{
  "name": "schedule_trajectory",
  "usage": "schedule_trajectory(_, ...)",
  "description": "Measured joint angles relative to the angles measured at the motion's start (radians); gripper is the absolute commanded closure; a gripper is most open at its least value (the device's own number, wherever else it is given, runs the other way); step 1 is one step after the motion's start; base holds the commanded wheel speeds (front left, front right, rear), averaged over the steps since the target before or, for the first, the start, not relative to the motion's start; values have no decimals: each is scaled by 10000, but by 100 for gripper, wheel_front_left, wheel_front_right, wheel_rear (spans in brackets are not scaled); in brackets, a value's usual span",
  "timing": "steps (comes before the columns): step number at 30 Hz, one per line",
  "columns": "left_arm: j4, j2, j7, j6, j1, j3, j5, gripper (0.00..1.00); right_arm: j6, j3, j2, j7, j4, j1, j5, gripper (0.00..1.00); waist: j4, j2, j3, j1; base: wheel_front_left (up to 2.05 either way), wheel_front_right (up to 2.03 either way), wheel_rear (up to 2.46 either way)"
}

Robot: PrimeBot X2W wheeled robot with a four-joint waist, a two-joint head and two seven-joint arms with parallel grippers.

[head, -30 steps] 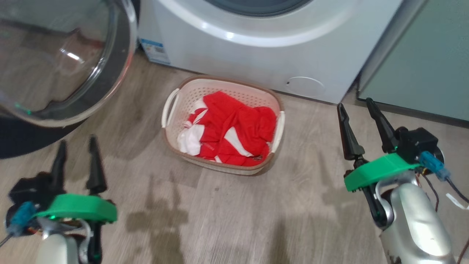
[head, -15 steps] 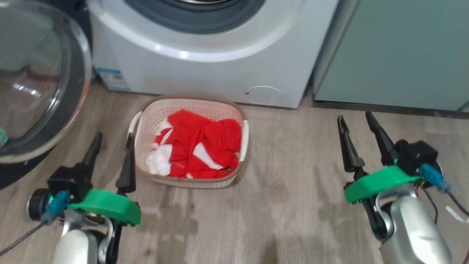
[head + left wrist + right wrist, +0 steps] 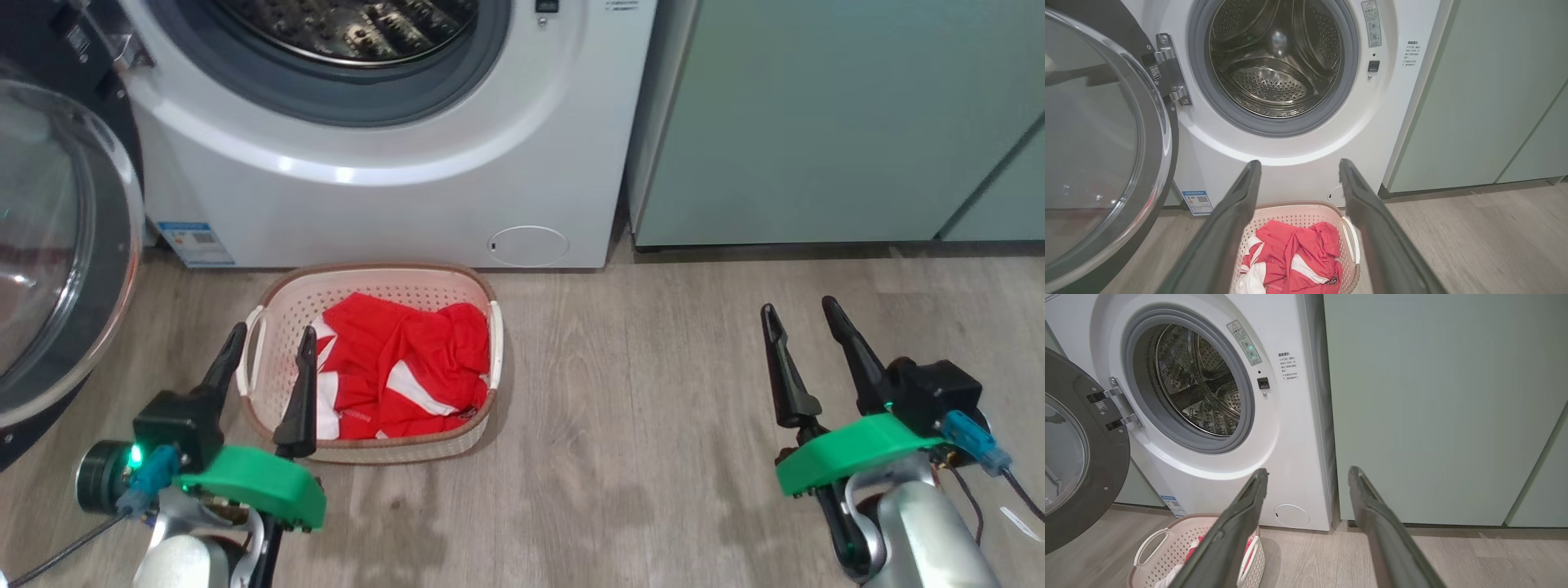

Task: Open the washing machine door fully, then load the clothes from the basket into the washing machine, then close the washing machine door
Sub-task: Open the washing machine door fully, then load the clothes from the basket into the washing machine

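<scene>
The washing machine (image 3: 392, 204) stands at the back with its steel drum (image 3: 1278, 57) bare. The washing machine door (image 3: 57, 245) is swung wide to the left, glass bowl facing me; it is also in the left wrist view (image 3: 1106, 143). The basket (image 3: 371, 282) sits on the floor before the washer, with the red clothes (image 3: 400, 367) heaped inside it. My left gripper (image 3: 272, 335) is open near the basket's left handle, holding nothing. My right gripper (image 3: 798, 309) is open over bare floor far right of the basket. The left wrist view looks over the basket (image 3: 1298, 206) and clothes (image 3: 1298, 257).
Pale green cabinets (image 3: 816, 122) run along the right of the washer. A small round white flap (image 3: 529, 245) sits low on the washer front, and a blue sticker (image 3: 196, 243) at its lower left. Wood floor (image 3: 653, 408) spreads between the basket and my right gripper.
The head camera has tilted up and turned, bringing the drum opening into view. My left gripper has come in beside the basket's left side. The right gripper has moved too.
</scene>
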Motion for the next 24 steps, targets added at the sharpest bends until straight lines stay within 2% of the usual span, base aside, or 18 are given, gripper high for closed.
schedule_trajectory(24, -92, 159, -12, 190, 5, -65, 12, 0, 0, -59, 21, 0, -128, 132, 31, 0, -302, 0, 37, 0, 0, 0, 0)
